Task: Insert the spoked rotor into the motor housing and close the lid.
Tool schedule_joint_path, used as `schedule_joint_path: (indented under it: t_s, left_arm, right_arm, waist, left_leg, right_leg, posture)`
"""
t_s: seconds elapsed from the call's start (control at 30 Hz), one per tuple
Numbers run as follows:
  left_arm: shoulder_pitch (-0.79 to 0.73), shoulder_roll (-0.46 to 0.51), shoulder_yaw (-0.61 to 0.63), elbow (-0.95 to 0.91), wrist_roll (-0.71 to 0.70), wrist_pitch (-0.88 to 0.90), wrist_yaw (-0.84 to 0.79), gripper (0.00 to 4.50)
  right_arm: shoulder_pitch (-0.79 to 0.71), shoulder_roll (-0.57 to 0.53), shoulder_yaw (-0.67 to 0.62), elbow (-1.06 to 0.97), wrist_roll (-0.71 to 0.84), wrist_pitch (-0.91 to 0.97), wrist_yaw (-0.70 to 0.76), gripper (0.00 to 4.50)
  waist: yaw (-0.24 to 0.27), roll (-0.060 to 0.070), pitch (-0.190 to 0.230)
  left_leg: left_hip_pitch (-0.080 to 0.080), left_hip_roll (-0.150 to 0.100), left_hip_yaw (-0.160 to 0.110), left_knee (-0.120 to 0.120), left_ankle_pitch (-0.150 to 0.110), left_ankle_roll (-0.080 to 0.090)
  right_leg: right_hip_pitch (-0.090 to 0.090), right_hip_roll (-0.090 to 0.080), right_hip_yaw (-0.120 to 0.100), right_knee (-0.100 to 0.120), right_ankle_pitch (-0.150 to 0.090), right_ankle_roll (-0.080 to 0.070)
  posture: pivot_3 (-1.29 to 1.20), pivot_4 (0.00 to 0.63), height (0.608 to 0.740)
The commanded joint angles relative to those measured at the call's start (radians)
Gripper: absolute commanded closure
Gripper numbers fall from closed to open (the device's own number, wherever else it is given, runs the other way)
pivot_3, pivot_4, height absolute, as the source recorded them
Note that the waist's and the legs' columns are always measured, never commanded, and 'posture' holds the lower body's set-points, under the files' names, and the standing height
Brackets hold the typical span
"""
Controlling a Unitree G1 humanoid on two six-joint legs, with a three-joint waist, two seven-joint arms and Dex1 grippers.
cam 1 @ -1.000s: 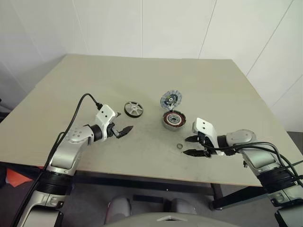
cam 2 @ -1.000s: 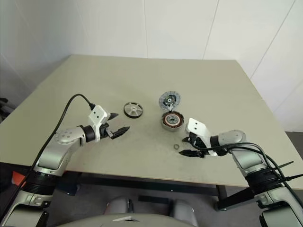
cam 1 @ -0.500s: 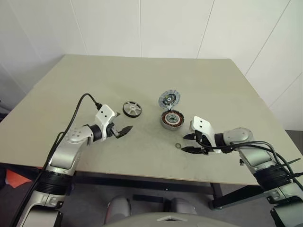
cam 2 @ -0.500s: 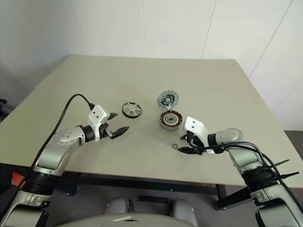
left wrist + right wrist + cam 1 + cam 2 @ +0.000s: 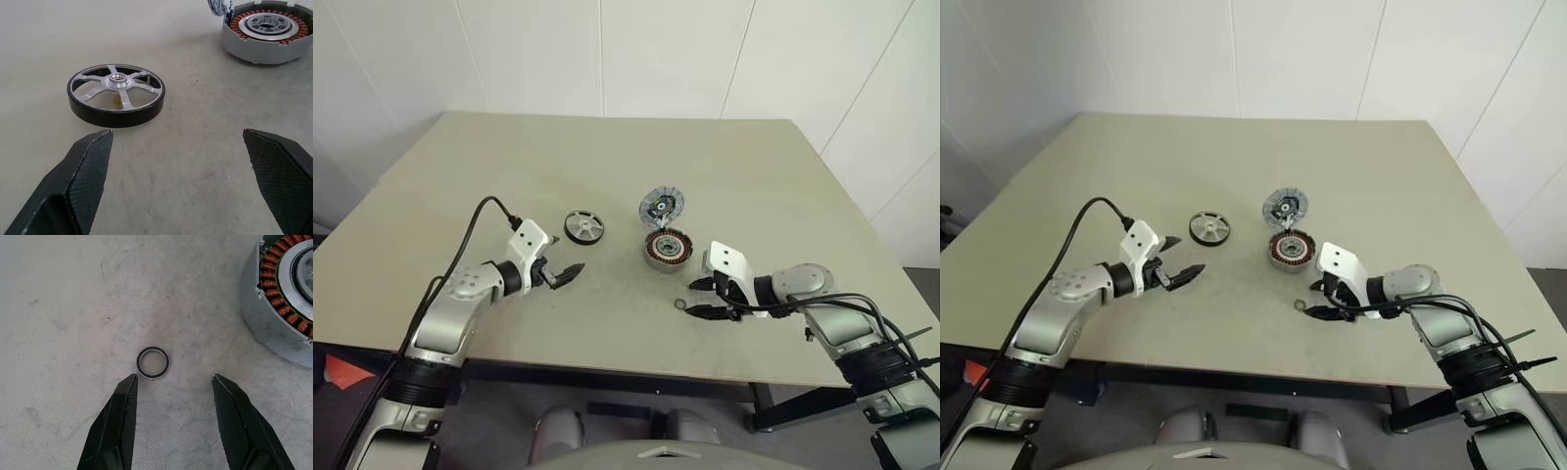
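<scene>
The spoked rotor [image 5: 583,227] lies flat on the table, dark rim around silver spokes. My left gripper [image 5: 566,272] stands open just short of it; in the left wrist view the rotor [image 5: 116,95] sits ahead of the fingertips [image 5: 90,152]. To its right is the motor housing [image 5: 665,249] with its copper windings, and the ribbed grey lid [image 5: 661,205] stands upright at its far edge. My right gripper [image 5: 691,299] is open near the front of the housing, with nothing between its fingers. A small metal ring [image 5: 153,363] lies just beyond its fingertips.
The beige table [image 5: 607,157] stretches wide beyond the parts, with white walls behind it. Its front edge runs close under both arms. A black cable trails from each wrist.
The camera has shifted a little. No part on the table has moved, and both grippers stay open in the same places.
</scene>
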Motion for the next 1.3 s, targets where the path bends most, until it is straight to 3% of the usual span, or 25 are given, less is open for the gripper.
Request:
schedule_joint_path:
  t_s: [0.03, 0.3, 0.77, 0.87, 1.0, 1.27, 1.3]
  left_arm:
    - [-0.002, 0.019, 0.031, -0.047, -0.010, 0.002, 0.001, 0.00]
    - [-0.019, 0.045, 0.030, -0.046, -0.011, 0.018, -0.018, 0.00]
    - [-0.053, 0.061, 0.025, -0.023, -0.003, 0.018, -0.043, 0.00]
    - [-0.054, 0.058, 0.024, -0.021, -0.001, 0.015, -0.041, 0.00]
    - [-0.051, 0.053, 0.025, -0.024, -0.001, 0.014, -0.037, 0.00]
    - [-0.048, 0.048, 0.026, -0.026, -0.001, 0.015, -0.029, 0.00]
    - [-0.049, 0.046, 0.026, -0.026, 0.000, 0.015, -0.027, 0.00]
  right_arm:
    - [0.015, 0.022, 0.022, -0.045, 0.031, -0.007, 0.031, 1.80]
    - [0.037, 0.038, 0.022, -0.066, 0.037, -0.057, 0.055, 1.80]
    - [0.008, 0.063, 0.046, 0.060, -0.067, -0.206, -0.023, 1.80]
    - [-0.001, 0.057, 0.048, 0.080, -0.066, -0.193, -0.011, 2.44]
    - [-0.008, 0.055, 0.052, 0.089, -0.072, -0.202, -0.015, 3.67]
    - [-0.031, 0.058, 0.054, 0.106, -0.066, -0.159, -0.013, 3.67]
    - [-0.036, 0.057, 0.052, 0.109, -0.064, -0.157, -0.012, 3.83]
  waist:
    - [0.000, 0.000, 0.000]
    - [0.004, 0.000, 0.000]
    - [0.002, 0.000, 0.000]
    - [0.003, 0.000, 0.000]
    - [0.003, 0.000, 0.000]
    - [0.003, 0.000, 0.000]
    - [0.003, 0.000, 0.000]
  left_leg:
    - [-0.001, 0.000, 0.000, 0.000, 0.000, -0.001]
    - [-0.007, 0.001, 0.000, 0.000, -0.001, -0.001]
    - [-0.003, 0.001, 0.001, 0.001, 0.001, -0.004]
    - [0.001, 0.001, 0.001, 0.001, 0.001, -0.004]
    - [0.009, 0.001, 0.001, 0.002, 0.001, -0.004]
    - [0.009, 0.000, 0.000, 0.003, 0.001, -0.003]
    - [0.009, 0.000, 0.000, 0.003, 0.001, -0.003]
  right_leg:
    - [-0.001, 0.000, 0.000, 0.000, 0.000, 0.000]
    - [-0.009, 0.001, 0.000, 0.002, 0.001, -0.004]
    - [-0.007, 0.001, 0.002, 0.004, 0.000, -0.002]
    - [-0.001, 0.001, 0.002, 0.004, 0.000, -0.002]
    - [0.006, 0.001, 0.002, 0.002, 0.000, -0.002]
    - [0.005, 0.001, 0.002, 0.002, 0.000, -0.001]
    - [0.005, 0.001, 0.002, 0.002, 0.000, -0.001]
  posture:
    - [0.00, 0.000, 0.740]
    - [0.00, 0.000, 0.740]
    - [0.00, 0.000, 0.740]
    - [0.00, 0.000, 0.740]
    - [0.00, 0.000, 0.740]
    - [0.00, 0.000, 0.740]
    - [0.00, 0.000, 0.740]
